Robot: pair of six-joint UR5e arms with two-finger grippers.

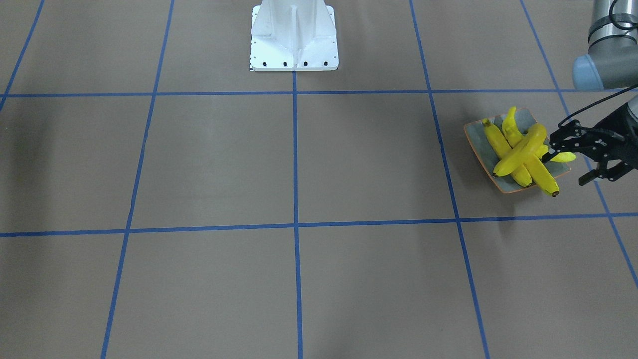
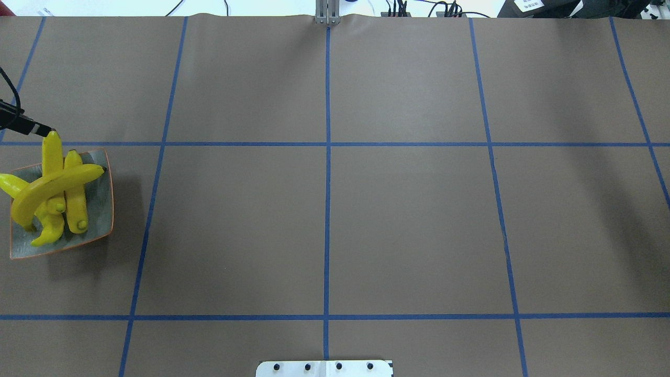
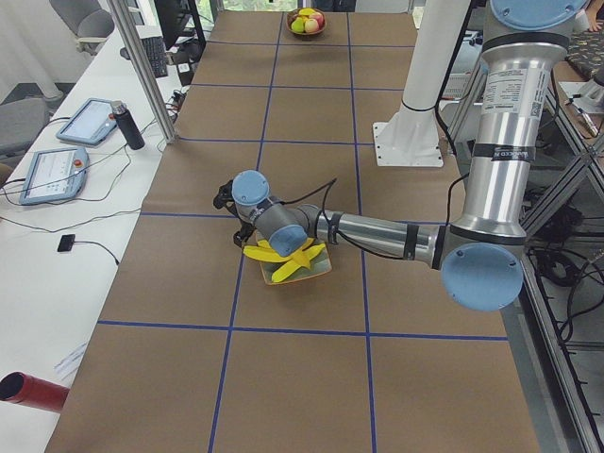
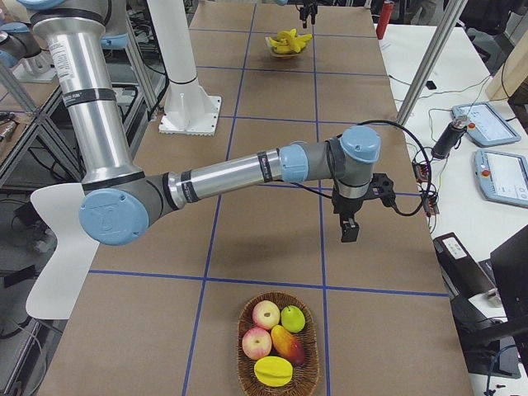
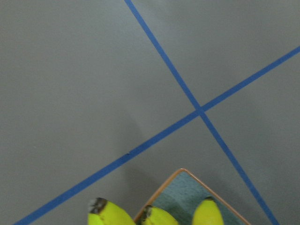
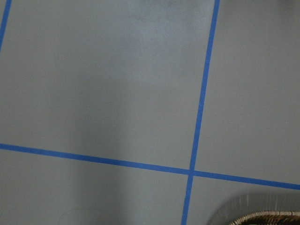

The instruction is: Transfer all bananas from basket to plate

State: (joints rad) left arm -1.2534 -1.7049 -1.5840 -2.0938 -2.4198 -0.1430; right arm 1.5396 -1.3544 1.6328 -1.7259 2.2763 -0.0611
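Left end effector (image 1: 565, 169) spread apart beside bananas (image 1: 521, 154) crossed on plate (image 1: 524, 118); fruit basket (image 4: 241, 363) well apart.

The bananas (image 1: 521, 154) lie piled crosswise on the plate (image 1: 484, 149).

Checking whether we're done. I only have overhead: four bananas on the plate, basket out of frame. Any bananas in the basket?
Observer: None that I can see. In the right side view the basket holds only rounder fruit, nothing long like a banana.
Operator: Left gripper? I only get one fingertip at my edge.
Observer: In the front view the left gripper is open with nothing between the jaws. It sits beside the plate, one fingertip close to the bananas.
Operator: And the right arm?
Observer: The right gripper hangs over the table, short of the basket. I can't tell if it is open or shut.
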